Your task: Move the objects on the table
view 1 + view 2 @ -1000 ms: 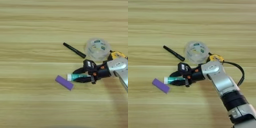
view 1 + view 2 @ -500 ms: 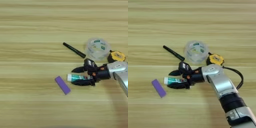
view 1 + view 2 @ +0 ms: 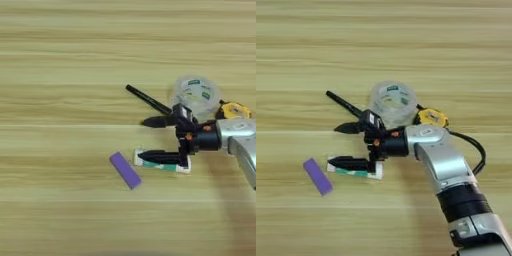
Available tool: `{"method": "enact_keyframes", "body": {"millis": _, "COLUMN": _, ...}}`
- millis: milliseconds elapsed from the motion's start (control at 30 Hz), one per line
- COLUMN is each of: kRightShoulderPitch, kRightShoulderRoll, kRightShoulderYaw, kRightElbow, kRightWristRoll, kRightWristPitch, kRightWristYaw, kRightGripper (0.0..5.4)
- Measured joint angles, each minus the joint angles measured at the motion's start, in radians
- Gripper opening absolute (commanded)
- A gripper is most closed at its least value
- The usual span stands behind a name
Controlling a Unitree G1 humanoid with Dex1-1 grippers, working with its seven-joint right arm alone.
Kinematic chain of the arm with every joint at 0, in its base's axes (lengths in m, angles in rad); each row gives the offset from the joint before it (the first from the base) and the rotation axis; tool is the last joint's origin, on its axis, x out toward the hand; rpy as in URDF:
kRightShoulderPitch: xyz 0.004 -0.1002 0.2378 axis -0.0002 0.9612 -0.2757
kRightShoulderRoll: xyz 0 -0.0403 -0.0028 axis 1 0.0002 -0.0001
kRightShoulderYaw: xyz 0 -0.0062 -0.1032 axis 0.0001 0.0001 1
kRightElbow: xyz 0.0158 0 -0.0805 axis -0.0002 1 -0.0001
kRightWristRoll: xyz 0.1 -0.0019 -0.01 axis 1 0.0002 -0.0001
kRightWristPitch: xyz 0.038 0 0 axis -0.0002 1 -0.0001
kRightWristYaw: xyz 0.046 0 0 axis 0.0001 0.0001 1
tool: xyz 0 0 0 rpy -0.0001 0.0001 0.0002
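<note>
My right gripper [image 3: 333,145] is open wide above the table [image 3: 60,60], its two black fingers pointing left. The lower finger lies along the white glue stick with the green label [image 3: 358,171], which rests flat on the wood; the upper finger [image 3: 157,121] is well clear of it. The flat purple block [image 3: 125,170] lies tilted just left of the glue stick [image 3: 165,165], apart from it. The slim black marker pen [image 3: 147,99] lies slanted behind the gripper, its near end close to the upper finger.
A clear roll of tape [image 3: 392,102] sits behind the wrist. A yellow-and-black tape measure lies right of it. The silver forearm [image 3: 448,172] runs down to the bottom right.
The fingers have spread apart and let go of the glue stick, which now lies on the table. The purple block has turned and sits apart from the glue stick.
</note>
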Motion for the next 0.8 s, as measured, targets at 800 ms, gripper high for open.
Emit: {"method": "enact_keyframes", "body": {"millis": 800, "kRightShoulderPitch": -0.204, "kRightShoulderRoll": 0.197, "kRightShoulderYaw": -0.131, "kRightElbow": 0.084, "kRightWristRoll": -0.087, "kRightWristPitch": -0.04, "kRightWristYaw": -0.547, "kRightGripper": 5.36}}
